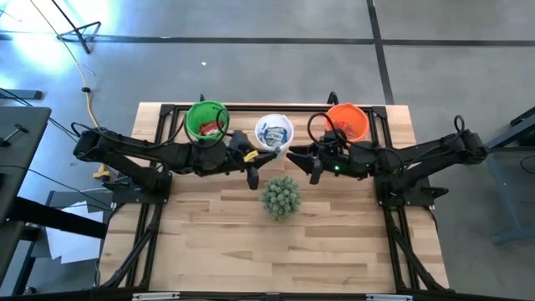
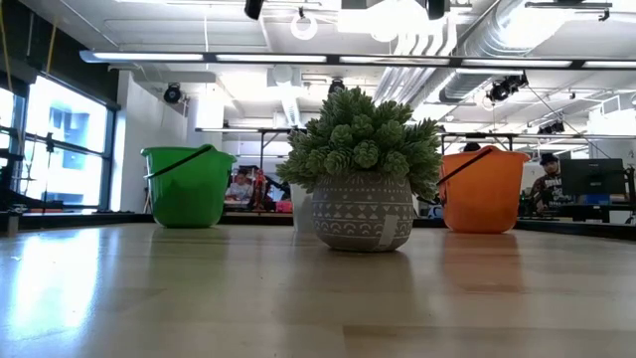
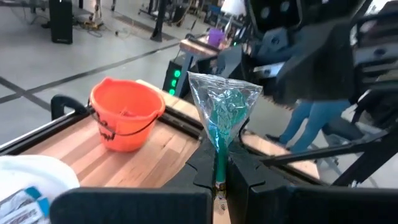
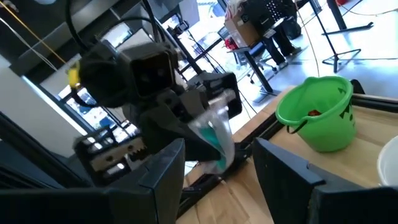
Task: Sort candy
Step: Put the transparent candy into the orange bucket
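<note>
Candy (image 3: 222, 115) in a clear wrapper with teal inside stands clenched in the left gripper (image 3: 219, 177) near the white bucket (image 1: 273, 131). Only the wrist views show it; from above it is too small to make out. The right gripper (image 4: 217, 165) faces it, fingers spread, empty.

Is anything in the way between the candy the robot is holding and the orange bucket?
The right gripper stands open right in front of the left gripper and its candy, with the orange bucket beyond it.
</note>
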